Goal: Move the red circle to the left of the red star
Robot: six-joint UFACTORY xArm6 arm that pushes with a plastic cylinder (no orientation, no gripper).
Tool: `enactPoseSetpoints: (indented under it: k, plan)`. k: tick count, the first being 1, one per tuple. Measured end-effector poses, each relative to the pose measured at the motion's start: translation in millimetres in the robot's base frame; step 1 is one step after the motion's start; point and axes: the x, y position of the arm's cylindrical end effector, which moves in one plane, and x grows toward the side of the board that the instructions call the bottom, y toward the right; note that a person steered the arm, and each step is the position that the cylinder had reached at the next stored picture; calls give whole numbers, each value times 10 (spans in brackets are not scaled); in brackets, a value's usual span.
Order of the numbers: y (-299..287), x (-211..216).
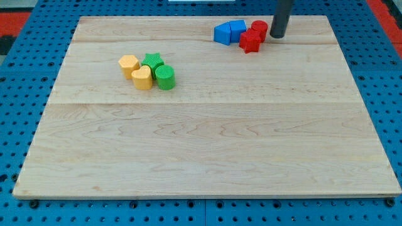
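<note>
Wooden board [207, 144]: my tip [278, 35] just right of red circle [259, 28], blue blocks [228, 32] left.

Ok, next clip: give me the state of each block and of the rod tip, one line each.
my tip: on the board, just right of the red circle, near it.
red circle: upright, against the red star.
red star: below-left of the circle, beside the blue blocks.
two blue blocks: side by side, touching.
yellow blocks and green blocks: one tight cluster, untouched.
</note>
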Motion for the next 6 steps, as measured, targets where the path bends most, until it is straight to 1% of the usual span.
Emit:
enactPoseSetpoints:
  k: [1,2,3,4,5,6]
  plan:
    - [-417,-43]
    - [-394,-114]
    - [-33,-208]
    - [71,-481]
    - [-426,-614]
    - [-696,-319]
